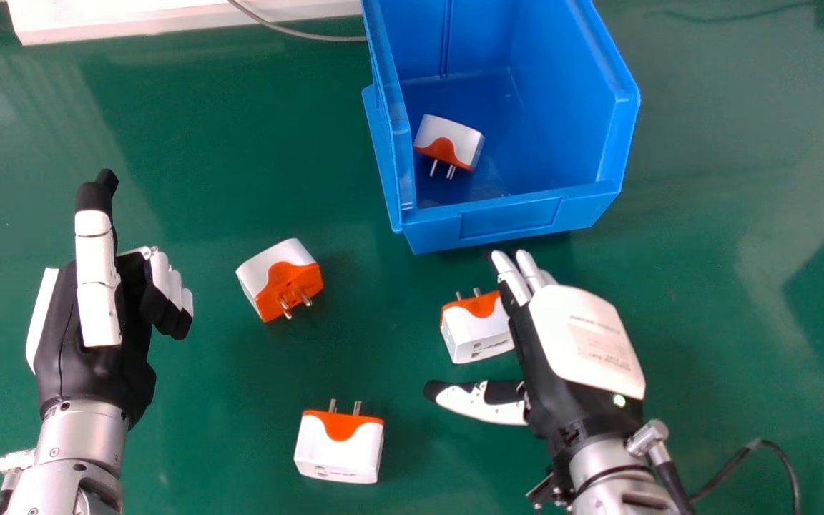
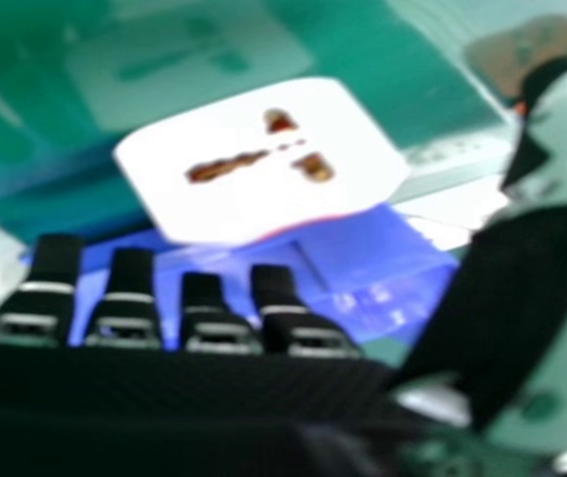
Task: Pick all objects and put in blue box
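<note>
In the head view my left hand [image 1: 90,365] stands at the left, one digit extended forward and the other fingers curled around nothing. My open right hand [image 1: 573,343] is low right of centre, its fingers partly over a white-orange plug adapter [image 1: 475,332] and its thumb in front of it. In the right hand view that adapter [image 2: 253,174] lies just beyond the fingers of my right hand [image 2: 204,318], socket face showing. Two more adapters lie on the green table, one at centre left [image 1: 280,279], one near the front [image 1: 340,443]. Another [image 1: 449,143] sits inside the blue box [image 1: 512,218].
The green table [image 1: 204,129] surrounds the box, whose raised front wall stands just beyond my right hand. A white object [image 1: 169,18] with a grey cable [image 1: 297,32] is at the back left. A black cable [image 1: 762,443] curves beside my right wrist.
</note>
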`<state>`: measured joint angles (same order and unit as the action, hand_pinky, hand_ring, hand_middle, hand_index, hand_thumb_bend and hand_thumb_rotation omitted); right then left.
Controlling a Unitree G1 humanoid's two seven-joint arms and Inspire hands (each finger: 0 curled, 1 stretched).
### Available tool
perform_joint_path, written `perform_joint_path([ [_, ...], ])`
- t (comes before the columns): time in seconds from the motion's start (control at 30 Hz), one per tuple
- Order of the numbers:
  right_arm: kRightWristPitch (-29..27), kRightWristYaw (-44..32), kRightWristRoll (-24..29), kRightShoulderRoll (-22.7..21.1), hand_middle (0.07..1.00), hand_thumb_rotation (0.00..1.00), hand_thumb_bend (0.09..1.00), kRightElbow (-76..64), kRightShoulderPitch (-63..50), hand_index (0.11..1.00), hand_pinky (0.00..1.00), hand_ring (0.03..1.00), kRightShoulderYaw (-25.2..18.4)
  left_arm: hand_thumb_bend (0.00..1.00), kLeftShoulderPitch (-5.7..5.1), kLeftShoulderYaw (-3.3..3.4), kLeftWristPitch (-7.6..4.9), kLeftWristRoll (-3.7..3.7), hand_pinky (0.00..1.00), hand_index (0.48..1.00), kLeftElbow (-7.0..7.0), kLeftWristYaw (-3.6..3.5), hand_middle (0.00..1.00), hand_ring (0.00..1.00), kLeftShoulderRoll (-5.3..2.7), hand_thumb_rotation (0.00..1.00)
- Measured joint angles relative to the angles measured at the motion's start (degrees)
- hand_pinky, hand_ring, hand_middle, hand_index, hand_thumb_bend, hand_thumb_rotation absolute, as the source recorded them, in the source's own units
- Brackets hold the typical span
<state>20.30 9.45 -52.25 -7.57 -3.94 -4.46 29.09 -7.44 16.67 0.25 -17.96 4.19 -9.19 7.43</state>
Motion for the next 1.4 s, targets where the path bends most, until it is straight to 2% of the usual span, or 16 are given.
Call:
perform_joint_path([
  [0.4,-0.4,-4.84,0.32,-4.15,0.962,0.37,0.519,3.53,4.94,0.906,0.86,0.929,-0.27,0.65,-0.57,0.07,0.01,0.0,0.0,1.0,0.89,-0.46,0.0,0.0,0.03,1.0],
  [0.67,-0.79,-8.48,0.09,-6.63,0.961,0.4,0.522,6.12,8.51,0.899,0.87,0.933,-0.22,0.65,-0.77,0.14,0.02,-0.02,0.0,1.0,0.94,-0.57,0.0,0.0,0.05,1.0],
  [1.4,-2.14,-8.93,-0.34,-7.03,0.916,0.38,0.483,14.73,16.91,0.841,0.81,0.89,0.63,0.65,-0.94,-0.03,0.09,-0.03,0.0,1.0,1.46,-0.6,0.0,0.0,0.04,1.0],
])
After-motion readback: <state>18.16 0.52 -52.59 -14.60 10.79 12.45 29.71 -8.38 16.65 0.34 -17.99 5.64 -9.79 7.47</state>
